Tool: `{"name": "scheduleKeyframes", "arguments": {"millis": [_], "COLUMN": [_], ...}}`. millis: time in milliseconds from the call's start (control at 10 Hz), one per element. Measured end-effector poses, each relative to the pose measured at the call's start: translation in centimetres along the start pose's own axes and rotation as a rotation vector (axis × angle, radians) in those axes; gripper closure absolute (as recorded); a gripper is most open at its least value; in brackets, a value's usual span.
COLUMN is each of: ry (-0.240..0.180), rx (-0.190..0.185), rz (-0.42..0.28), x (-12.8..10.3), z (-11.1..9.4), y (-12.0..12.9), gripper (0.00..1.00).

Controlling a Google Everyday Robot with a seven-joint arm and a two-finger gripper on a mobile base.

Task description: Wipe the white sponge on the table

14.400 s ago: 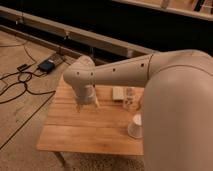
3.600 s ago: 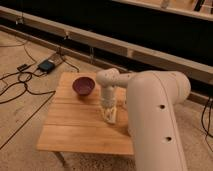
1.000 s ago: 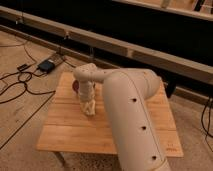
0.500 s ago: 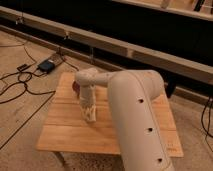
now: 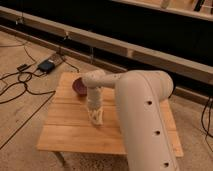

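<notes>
While the arm reaches down over the table (image 5: 70, 135), the gripper (image 5: 95, 118) sits low near its middle — fingers pressed together on the white sponge (image 5: 96, 120), which touches the planks. A purple bowl (image 5: 79, 86) stands behind, near the far edge — just beside the arm.

— Where's your gripper (image 5: 96, 119)?

— Just left of frame centre, pointing down at the table (image 5: 70, 135), shut on the white sponge (image 5: 96, 118), which presses against the planks.

— What's around it?

— A purple bowl (image 5: 78, 86) just above it, partly behind your arm (image 5: 142, 115); cables (image 5: 20, 82) at upper left.
</notes>
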State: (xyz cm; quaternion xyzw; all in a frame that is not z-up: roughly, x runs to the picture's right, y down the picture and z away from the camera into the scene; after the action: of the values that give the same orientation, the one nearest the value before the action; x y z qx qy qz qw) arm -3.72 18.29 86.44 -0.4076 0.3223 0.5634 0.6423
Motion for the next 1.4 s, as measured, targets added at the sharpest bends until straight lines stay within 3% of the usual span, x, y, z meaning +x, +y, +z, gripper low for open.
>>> {"name": "scheduleKeyframes", "arguments": {"millis": [500,800,1100,1400], "ry": [-0.014,-0.042,-0.075,-0.096], "rx": [0.052,0.079,0.081,0.049], "rz": [0.113,0.119,0.076,0.013], "x": [-1.3,-3.6,-6.3,-7.4], "z": [-0.1,-0.9,-1.9,-2.5], "y": [-5.5,-6.8,-5.1,-1.7], "gripper": [1.0,1.0,1.0,1.0]}}
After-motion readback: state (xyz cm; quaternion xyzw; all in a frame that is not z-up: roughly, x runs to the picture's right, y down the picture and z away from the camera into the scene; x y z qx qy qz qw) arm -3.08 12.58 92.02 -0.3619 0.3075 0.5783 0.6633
